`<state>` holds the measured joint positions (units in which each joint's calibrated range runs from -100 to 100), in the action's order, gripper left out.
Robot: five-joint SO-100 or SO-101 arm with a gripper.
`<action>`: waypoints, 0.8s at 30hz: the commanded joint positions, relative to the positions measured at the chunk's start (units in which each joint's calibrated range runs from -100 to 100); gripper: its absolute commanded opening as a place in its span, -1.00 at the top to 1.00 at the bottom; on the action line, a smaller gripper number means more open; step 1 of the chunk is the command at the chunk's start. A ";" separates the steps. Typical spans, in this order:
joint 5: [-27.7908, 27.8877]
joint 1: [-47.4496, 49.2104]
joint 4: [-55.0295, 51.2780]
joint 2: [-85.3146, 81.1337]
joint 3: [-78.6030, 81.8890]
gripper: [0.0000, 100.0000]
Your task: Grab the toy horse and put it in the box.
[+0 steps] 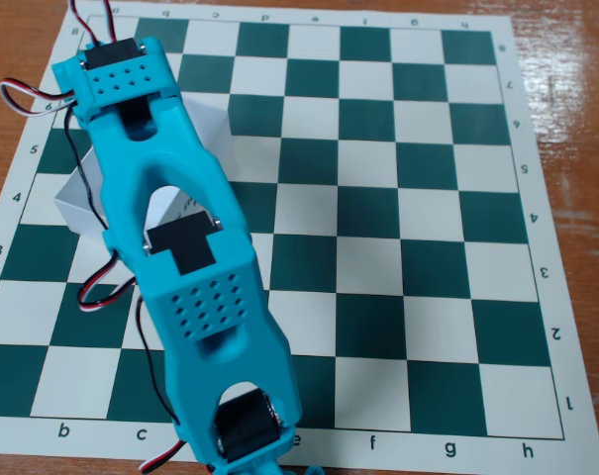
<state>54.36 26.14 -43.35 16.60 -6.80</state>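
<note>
My cyan arm point(195, 297) reaches from the bottom edge up to the upper left of the fixed view and covers most of the white box point(76, 203). Only the box's left side, a corner by the arm's right flank and a patch seen through the arm's opening show. The arm's wrist end point(121, 79) hangs over the far end of the box. The gripper's fingers are hidden under the wrist, so I cannot tell how the jaws stand. The toy horse is hidden or out of view.
A green-and-white chessboard mat point(378, 198) lies on a wooden table point(566, 99). The box sits on its left files. Red, black and white cables point(22, 94) loop out on the arm's left side.
</note>
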 commanded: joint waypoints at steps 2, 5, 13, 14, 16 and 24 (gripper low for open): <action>-0.41 1.22 2.98 -1.20 1.84 1.00; -0.41 0.72 5.55 -1.11 6.03 1.00; -1.00 -1.71 10.12 -1.82 15.31 0.96; -1.05 -1.92 9.96 -2.08 16.13 0.92; -1.54 -2.35 8.63 -2.79 17.31 0.88; -4.32 -2.21 -9.40 -3.68 11.76 0.63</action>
<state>50.87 24.27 -47.37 16.51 9.43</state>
